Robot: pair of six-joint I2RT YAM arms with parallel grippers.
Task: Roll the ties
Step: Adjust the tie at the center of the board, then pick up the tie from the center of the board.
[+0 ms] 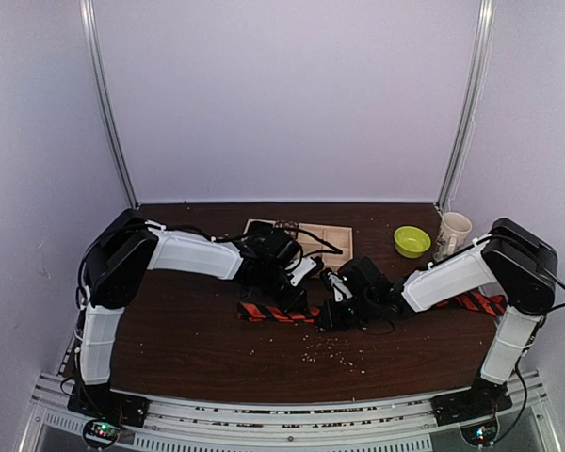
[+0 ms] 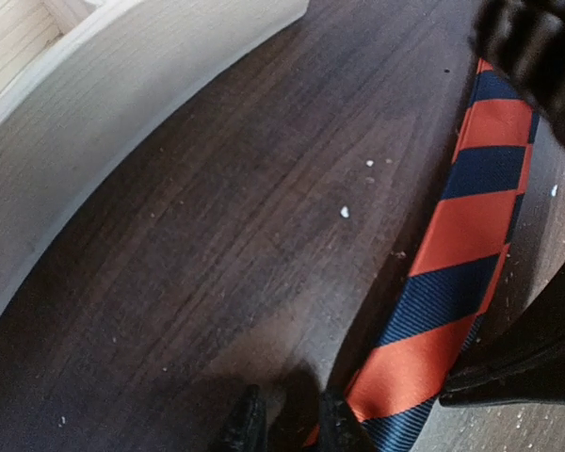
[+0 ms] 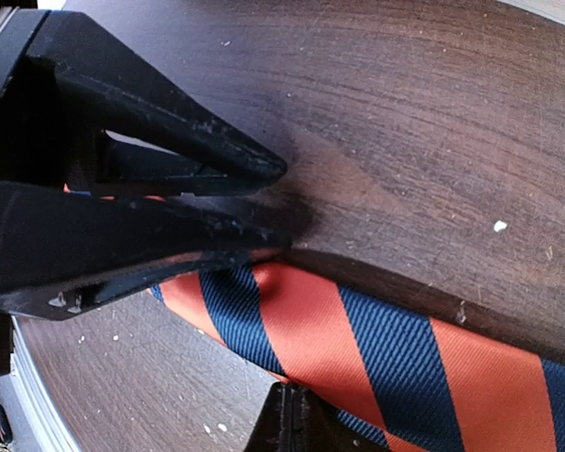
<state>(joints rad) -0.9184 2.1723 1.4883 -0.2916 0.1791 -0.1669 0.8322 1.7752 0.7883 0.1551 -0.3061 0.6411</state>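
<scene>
Down at mid-table, we have both arms bent inward and meeting over the tie (image 1: pixel 264 312). It lies flat in a long line from left of centre, out under the right arm, to the right side of the table (image 1: pixel 188 330). Orange and dark-blue diagonal stripes, clear as anything up close.

We see the left gripper (image 2: pixel 287 431) tipped down at the cloth, its fingertips a narrow gap apart with bare wood between them and one tip right at the tie's edge. The right gripper (image 3: pixel 288 424) shows us only a dark point at the tie's near edge; it is closed. The two grippers sit just beside each other.

Behind them is the wooden tray (image 1: pixel 339 243); off right, a green bowl (image 1: pixel 411 241) and a cup (image 1: pixel 452 233). Pale crumbs (image 1: pixel 334 353) dot the front of the table.
</scene>
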